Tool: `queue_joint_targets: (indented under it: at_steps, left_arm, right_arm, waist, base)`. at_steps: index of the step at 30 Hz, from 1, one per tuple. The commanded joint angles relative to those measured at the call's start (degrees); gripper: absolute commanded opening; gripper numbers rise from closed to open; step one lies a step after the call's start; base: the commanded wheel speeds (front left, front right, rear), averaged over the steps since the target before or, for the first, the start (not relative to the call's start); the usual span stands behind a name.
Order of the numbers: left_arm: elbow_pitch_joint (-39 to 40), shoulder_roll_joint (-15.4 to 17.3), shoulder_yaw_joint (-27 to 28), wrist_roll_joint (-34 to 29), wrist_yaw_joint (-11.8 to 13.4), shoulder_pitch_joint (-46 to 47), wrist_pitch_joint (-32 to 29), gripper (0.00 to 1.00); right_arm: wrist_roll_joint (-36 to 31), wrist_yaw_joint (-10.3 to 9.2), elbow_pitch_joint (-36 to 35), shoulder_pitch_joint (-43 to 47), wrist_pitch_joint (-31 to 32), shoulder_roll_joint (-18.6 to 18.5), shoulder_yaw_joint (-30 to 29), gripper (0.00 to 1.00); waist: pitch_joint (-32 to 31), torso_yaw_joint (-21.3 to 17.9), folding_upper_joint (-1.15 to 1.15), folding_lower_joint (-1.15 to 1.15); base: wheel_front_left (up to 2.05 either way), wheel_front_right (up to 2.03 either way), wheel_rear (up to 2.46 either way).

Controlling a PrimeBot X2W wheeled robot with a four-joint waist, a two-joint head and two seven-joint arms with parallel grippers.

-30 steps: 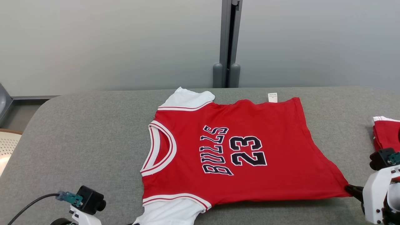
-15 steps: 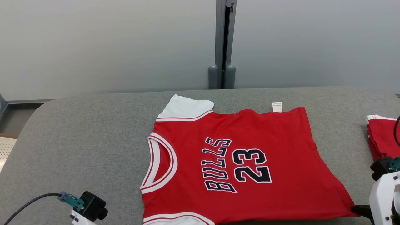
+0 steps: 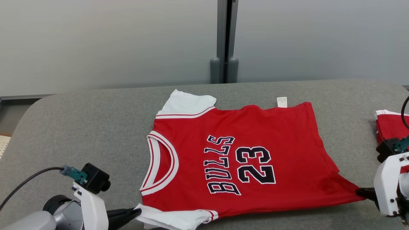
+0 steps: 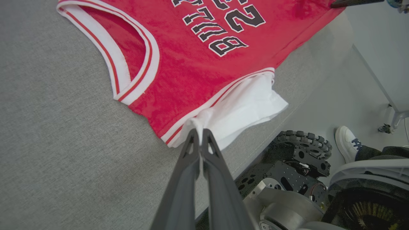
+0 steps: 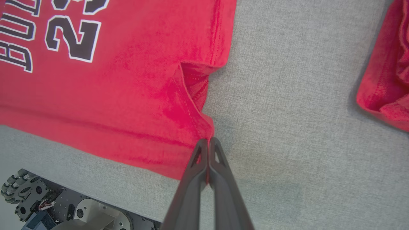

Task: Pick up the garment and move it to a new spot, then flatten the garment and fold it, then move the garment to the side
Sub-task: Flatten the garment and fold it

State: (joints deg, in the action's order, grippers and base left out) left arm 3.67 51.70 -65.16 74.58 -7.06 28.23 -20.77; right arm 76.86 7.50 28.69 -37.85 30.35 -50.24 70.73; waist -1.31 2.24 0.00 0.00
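- One grey padded table (image 3: 80,127) is spread across the head view. The whole picture is shifted against the earlier ones, which is put down to the camera and not to the things.
- Near the middle of it, close to the near edge, the red jersey (image 3: 271,127) is laid print-side up, with the collar toward the robot's left and the hem toward its right. The body is largely smoothed, so the flattening is judged nearly done and the folding not yet begun.
- Well apart, at the table's right end, a second red garment (image 3: 388,127) is lying bunched or folded and is touched by nothing.
- The near white sleeve (image 3: 172,218) is what has changed. A second ago it was spread flat at the bottom of the head view; now it is gathered and drawn leftward into a point.
- That point is clamped in the left gripper (image 3: 135,212). In the left wrist view its fingers (image 4: 191,150) are pressed together, with white cloth pinched at the tips.
- The near hem corner (image 3: 350,195) is pinched by the right gripper (image 3: 359,191), jaws together on the red cloth, as in the earlier pictures. Just behind the grip, a small flap is seen turned under in the right wrist view.
- With both near corners held, the jersey is judged ready to be drawn taut or carried over for a first fold. An uneven pull could drag it over the near edge.
- A small white label (image 3: 282,102) is left sticking out at the far side edge.
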Motion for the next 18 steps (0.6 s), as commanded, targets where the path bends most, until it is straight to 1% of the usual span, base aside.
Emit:
queue_joint_targets:
  at_steps: [1,8,13,18]
  left_arm:
    - [-0.48,-0.23,0.59,-0.49,-0.08,1.23,0.32,0.00]
    - [-2.70,-2.15,1.79,-3.98,-0.30,6.99,0.59,0.00]
    - [-5.84,-4.06,1.29,-7.17,-0.48,12.00,0.06,0.00]
    - [-8.66,-6.48,0.14,-8.69,-0.46,16.29,0.92,0.00]
  right_arm:
    - [-0.50,-0.01,0.40,-1.00,0.39,0.26,-0.28,0.00]
    - [-1.89,-0.01,3.05,-4.94,1.37,2.71,-1.02,0.00]
    - [-2.58,-0.01,5.75,-7.50,0.95,5.14,-1.76,0.00]
    - [-3.35,-0.01,7.98,-9.76,0.40,7.29,-2.01,0.00]
  waist:
    - [0.53,-0.17,0.00,0.00]
    - [4.33,-0.73,0.00,0.00]
    - [7.25,-1.14,0.00,0.00]
    - [9.67,-1.62,0.00,0.00]
  base:
    - [0.00,0.00,0.00]
    - [0.00,0.00,0.00]
    - [0.00,0.00,0.00]
    - [0.00,0.00,0.00]
